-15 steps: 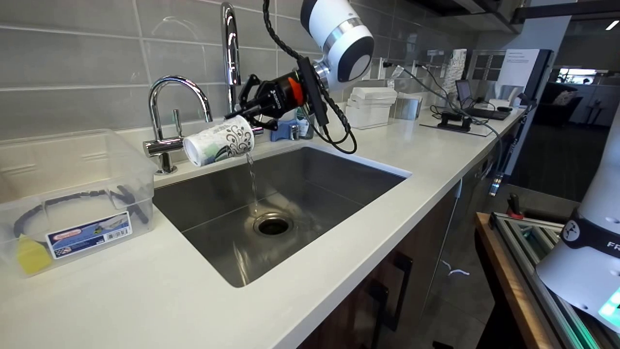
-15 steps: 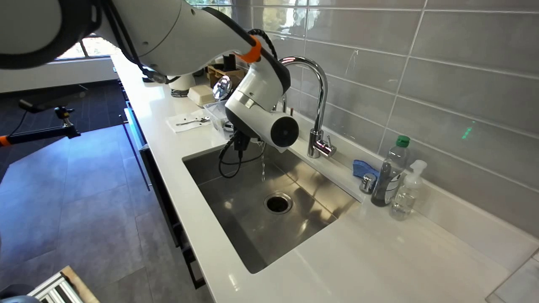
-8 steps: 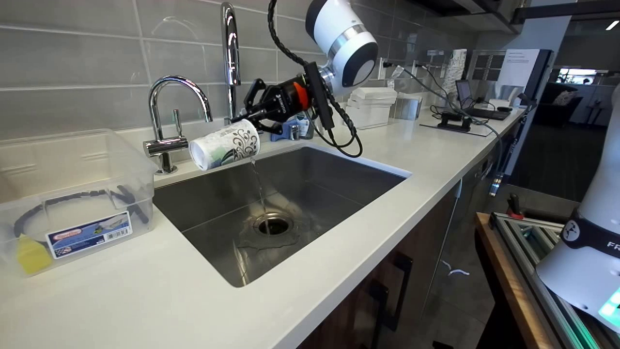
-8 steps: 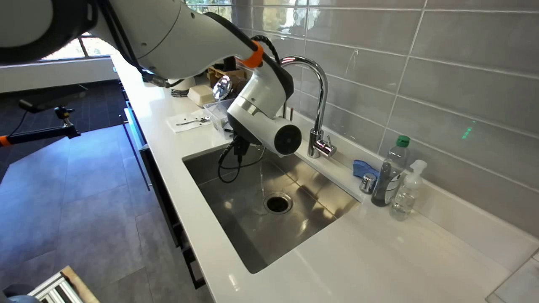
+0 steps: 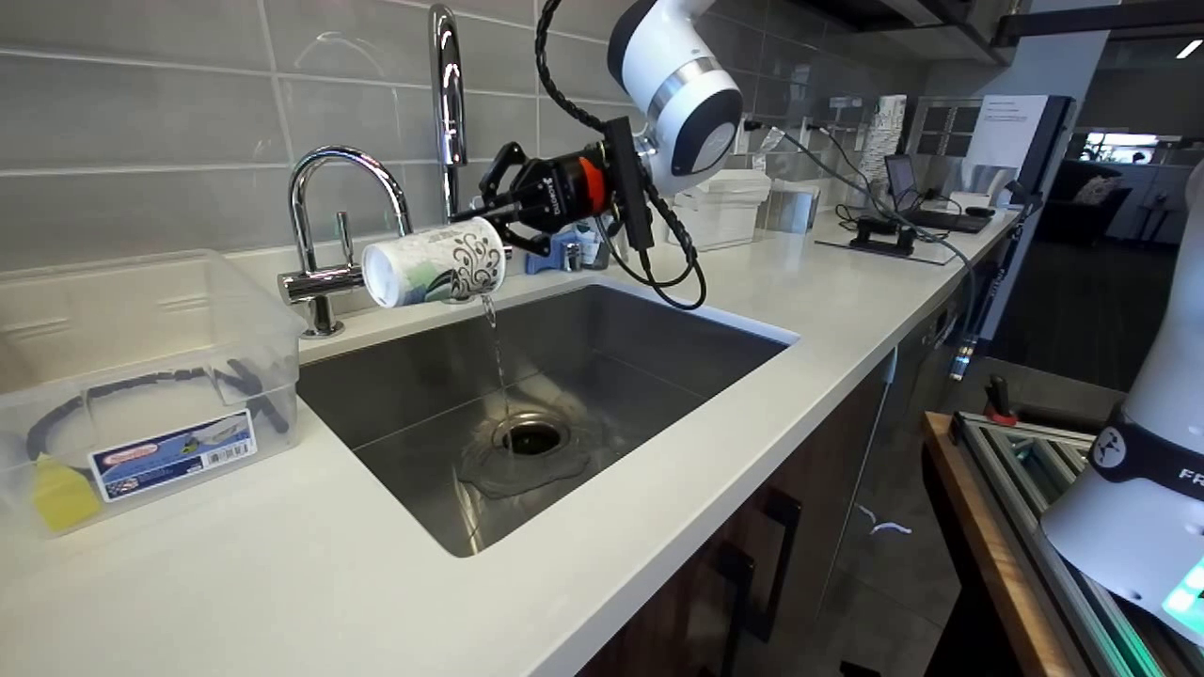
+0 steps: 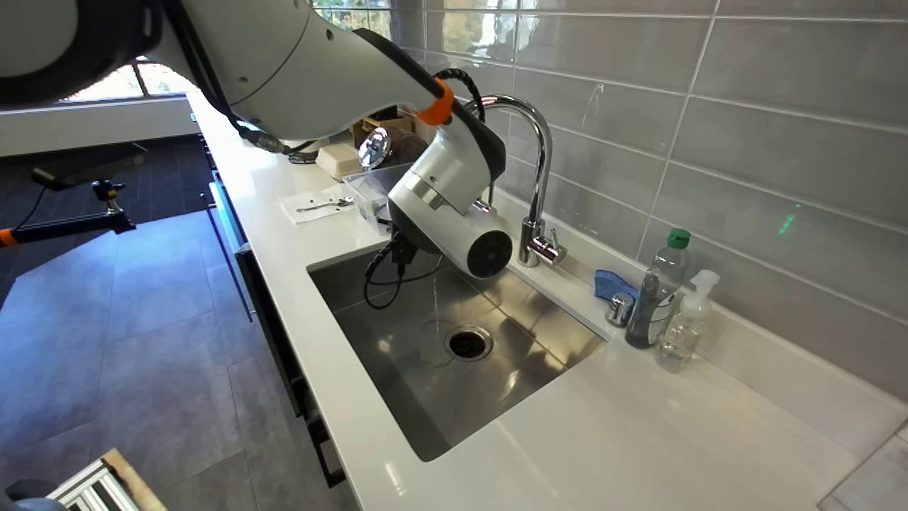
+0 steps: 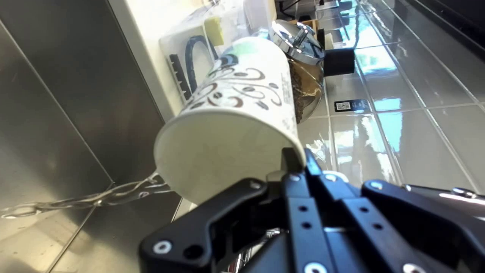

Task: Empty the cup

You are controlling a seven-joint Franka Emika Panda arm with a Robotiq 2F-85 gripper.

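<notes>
Over the sink [image 5: 658, 340], bent arm [image 6: 340, 85], slanted tool [image 7: 302, 161], cup [image 5: 428, 265] sideways in grip

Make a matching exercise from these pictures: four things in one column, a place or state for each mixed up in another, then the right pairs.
Things
1. White paper cup with printed swirls
2. Black two-fingered robot gripper
3. See-through plastic bottle with a green cap
4. Clear plastic box with a blue label

Places and states
A. Standing beside a clear pump bottle with a white top
B. Clamped on a cup's rim
C. With a yellow patch showing at a lower corner
D. Tipped over, clear liquid streaming from its mouth

Right pairs: 1-D, 2-B, 3-A, 4-C
</notes>
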